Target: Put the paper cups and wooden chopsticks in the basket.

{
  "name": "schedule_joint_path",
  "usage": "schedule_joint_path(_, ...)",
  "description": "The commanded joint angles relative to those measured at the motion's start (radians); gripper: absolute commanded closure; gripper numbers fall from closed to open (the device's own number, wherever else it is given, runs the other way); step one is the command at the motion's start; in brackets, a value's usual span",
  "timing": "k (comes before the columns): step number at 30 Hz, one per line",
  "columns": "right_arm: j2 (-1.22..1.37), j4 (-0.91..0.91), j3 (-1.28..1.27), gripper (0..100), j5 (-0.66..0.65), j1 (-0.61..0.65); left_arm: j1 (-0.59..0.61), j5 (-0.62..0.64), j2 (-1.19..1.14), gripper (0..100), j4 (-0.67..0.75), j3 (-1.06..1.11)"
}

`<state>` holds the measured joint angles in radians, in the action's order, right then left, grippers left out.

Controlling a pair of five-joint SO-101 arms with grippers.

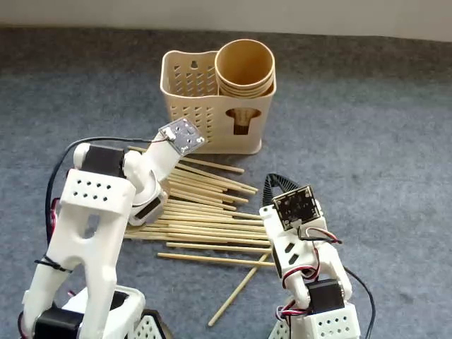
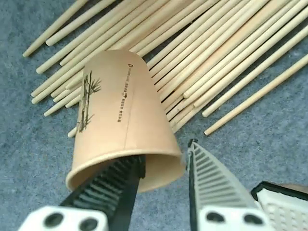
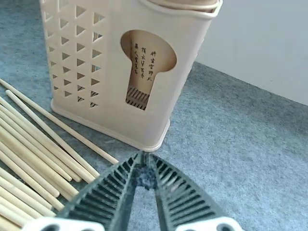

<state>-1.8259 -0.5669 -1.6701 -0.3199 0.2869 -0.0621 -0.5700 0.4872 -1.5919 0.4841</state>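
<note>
Clerk: Item one — cup (image 2: 120, 115), paper, loose. Location?

Checker: On its side on the chopsticks (image 2: 216, 48), which lie spread over the table (image 1: 381, 141) in front of the basket (image 1: 187, 92). Its mouth faces the left gripper (image 2: 166, 154).

Clerk: Jaws?

Checker: Left: parted, one at the cup's mouth, the other just outside the wall, with the rim edge between them. No pinch to be seen. Right gripper (image 3: 144, 161): jaws closed tip to tip on nothing, low over the table near the basket's front.

Clerk: Handling note, cup.

Checker: Judged light, thin-walled and easily crushed, and likely to roll on the chopsticks. Take it at the rim, where the rolled edge should be stiffest, one jaw in and one out, with a soft squeeze.

Clerk: Item two, chopsticks.

Checker: Wood, many, roughly parallel, with a few strays nearer the arms. Probably stiff, light and smooth — apt to roll or pivot in the jaws. Best pinched near the middle so they hang level.

Clerk: Basket contents?

Checker: Stack (image 1: 244, 67) of cups, nested upright in one compartment. Chopsticks not yet in.
</note>
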Motion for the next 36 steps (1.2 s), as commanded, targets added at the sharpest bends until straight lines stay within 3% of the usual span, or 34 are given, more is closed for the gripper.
schedule_joint_path(1,-0.012,-0.005,-0.099,98.9,-0.012,-0.004,-0.008,0.081,0.001,84,0.089,-0.036)
schedule_joint_path(13,-0.012,-0.005,-0.099,98.9,-0.012,-0.004,-0.008,0.094,-0.001,84,0.18,-0.027)
schedule_joint_path(20,-0.012,-0.005,-0.099,98.9,-0.012,-0.004,-0.008,0.094,-0.001,85,0.256,0.091)
schedule_joint_path(27,-0.012,-0.005,-0.099,98.9,-0.012,-0.004,-0.008,0.095,0.01,98,0.253,0.11)
schedule_joint_path(36,-0.012,-0.005,-0.099,98.9,-0.012,-0.004,-0.004,0.089,0.012,99,0.252,0.044)
